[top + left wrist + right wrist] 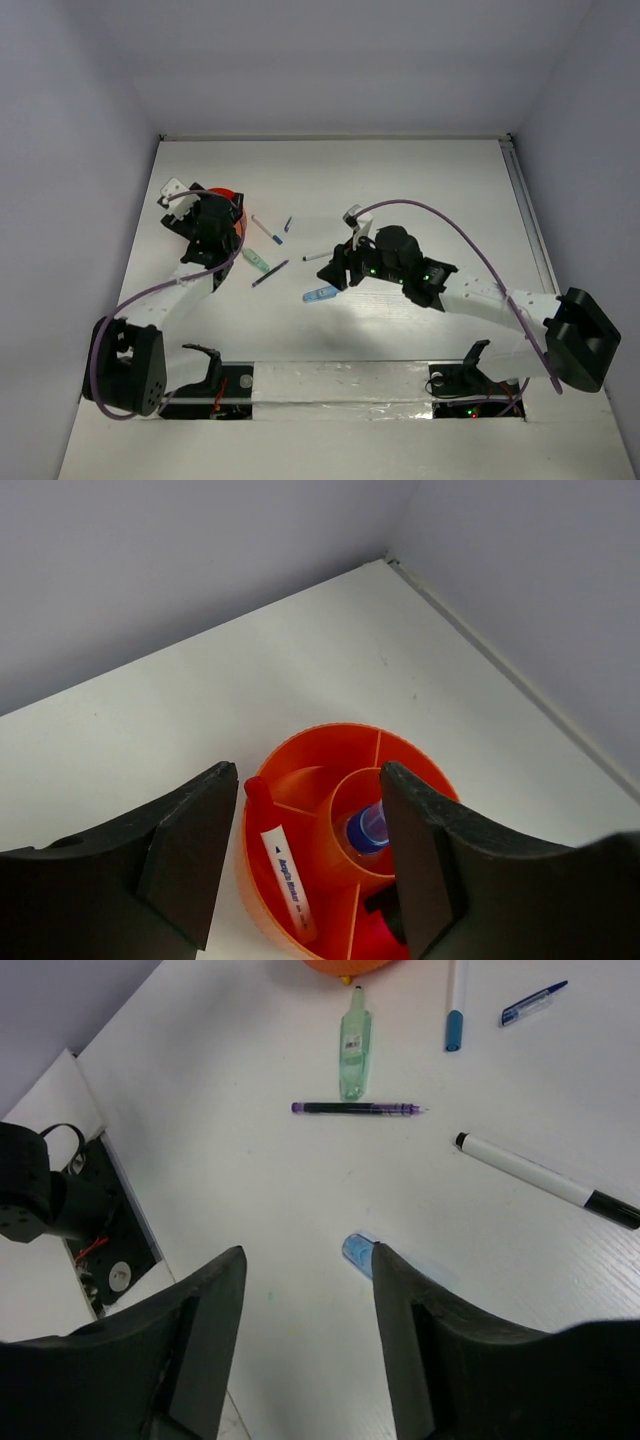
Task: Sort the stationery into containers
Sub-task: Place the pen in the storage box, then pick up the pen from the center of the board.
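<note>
My left gripper (310, 780) hangs open over the orange cup (300, 748), nothing between its fingers. Inside the cup lie a white marker with a red cap (285, 870), a blue-capped bottle (366, 829) in the middle well, and a black item with pink (380, 920). From above, the cup (228, 193) is mostly hidden by that gripper (215, 228). My right gripper (308, 1260) is open well above the table, a light blue marker (356, 1252) just beside its right finger, touching nothing I can see.
Loose on the table lie a green marker (354, 1045), a purple pen (357, 1108), a white marker with black ends (545, 1182), a white pen with a blue end (455, 1000) and a blue pen (533, 1003). The arm base (50, 1210) sits at the left.
</note>
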Action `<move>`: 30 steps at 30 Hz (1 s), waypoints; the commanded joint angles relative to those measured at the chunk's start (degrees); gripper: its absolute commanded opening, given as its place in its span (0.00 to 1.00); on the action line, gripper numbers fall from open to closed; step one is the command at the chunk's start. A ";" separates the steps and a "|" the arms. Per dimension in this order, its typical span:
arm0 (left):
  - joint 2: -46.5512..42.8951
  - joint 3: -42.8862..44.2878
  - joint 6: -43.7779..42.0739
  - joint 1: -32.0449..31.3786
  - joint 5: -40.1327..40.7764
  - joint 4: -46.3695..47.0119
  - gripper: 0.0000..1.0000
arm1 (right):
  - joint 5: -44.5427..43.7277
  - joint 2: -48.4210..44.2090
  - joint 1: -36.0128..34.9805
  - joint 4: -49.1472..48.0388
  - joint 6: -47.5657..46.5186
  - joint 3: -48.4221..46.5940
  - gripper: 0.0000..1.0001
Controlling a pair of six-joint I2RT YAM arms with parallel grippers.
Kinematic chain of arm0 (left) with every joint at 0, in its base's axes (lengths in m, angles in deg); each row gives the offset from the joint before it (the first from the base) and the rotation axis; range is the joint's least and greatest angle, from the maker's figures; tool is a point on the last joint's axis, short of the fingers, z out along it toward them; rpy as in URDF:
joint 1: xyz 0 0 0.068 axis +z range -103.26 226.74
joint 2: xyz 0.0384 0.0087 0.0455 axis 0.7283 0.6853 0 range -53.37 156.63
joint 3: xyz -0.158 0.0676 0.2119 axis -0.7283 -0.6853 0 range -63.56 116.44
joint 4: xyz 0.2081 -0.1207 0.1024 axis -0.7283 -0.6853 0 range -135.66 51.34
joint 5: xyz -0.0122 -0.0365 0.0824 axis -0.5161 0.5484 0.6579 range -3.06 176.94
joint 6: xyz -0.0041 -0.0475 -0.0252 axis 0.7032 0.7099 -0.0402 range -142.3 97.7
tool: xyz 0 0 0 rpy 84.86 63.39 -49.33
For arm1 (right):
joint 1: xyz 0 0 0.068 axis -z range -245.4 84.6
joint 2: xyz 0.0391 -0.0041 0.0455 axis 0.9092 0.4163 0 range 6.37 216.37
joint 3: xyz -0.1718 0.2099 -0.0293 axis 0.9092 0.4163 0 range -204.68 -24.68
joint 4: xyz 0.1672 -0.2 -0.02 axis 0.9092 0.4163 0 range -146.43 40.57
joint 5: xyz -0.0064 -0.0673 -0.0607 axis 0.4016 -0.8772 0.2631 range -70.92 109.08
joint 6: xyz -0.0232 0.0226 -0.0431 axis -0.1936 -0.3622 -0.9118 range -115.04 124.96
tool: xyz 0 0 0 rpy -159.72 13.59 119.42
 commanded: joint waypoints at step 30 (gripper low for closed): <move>-42.61 10.84 -7.89 0.13 -44.67 -35.70 0.99 | -4.60 54.23 2.84 21.51 -8.15 -59.69 0.56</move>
